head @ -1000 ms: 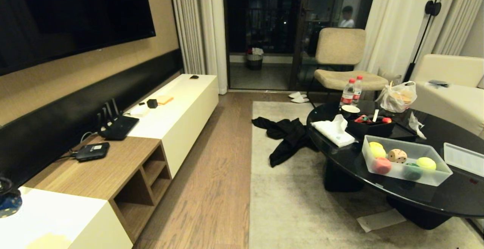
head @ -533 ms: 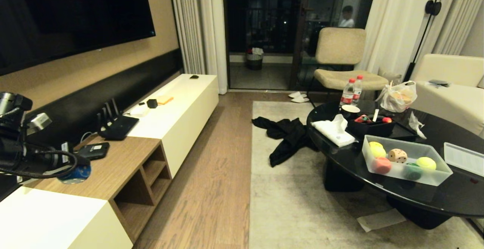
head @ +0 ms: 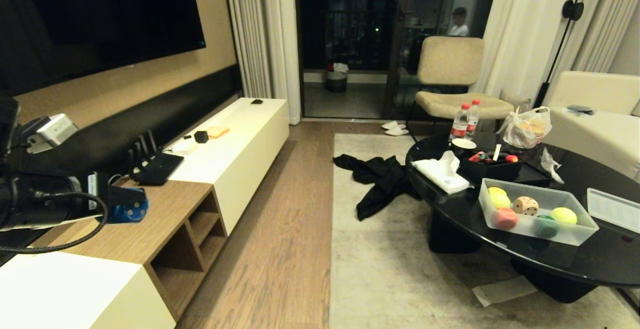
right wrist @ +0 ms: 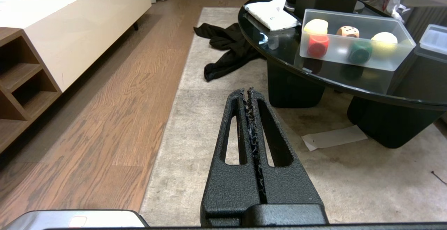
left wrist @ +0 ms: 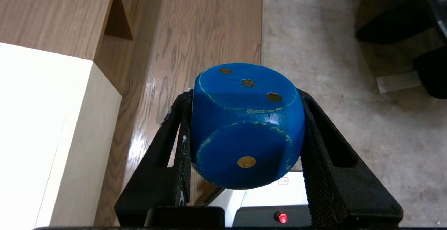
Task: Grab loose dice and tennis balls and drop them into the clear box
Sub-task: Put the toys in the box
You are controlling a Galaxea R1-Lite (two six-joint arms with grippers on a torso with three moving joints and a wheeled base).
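The left gripper (left wrist: 244, 128) clamps a blue die (left wrist: 246, 125) between its fingers, above the wooden TV cabinet (head: 165, 214). The clear box (head: 537, 229), well apart on the black worktop (head: 590, 264), holds tennis balls (head: 563, 215). The right gripper (right wrist: 250, 95) is clenched empty.

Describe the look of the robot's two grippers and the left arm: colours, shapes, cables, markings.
The left gripper has two matte black wedge-shaped fingers with long cut-out slots and knurled inner pads. The right gripper matches: black, grainy, slotted, with frayed pad edges. The left arm is black, with a looping black cable, a white label and a silver-grey block on top.
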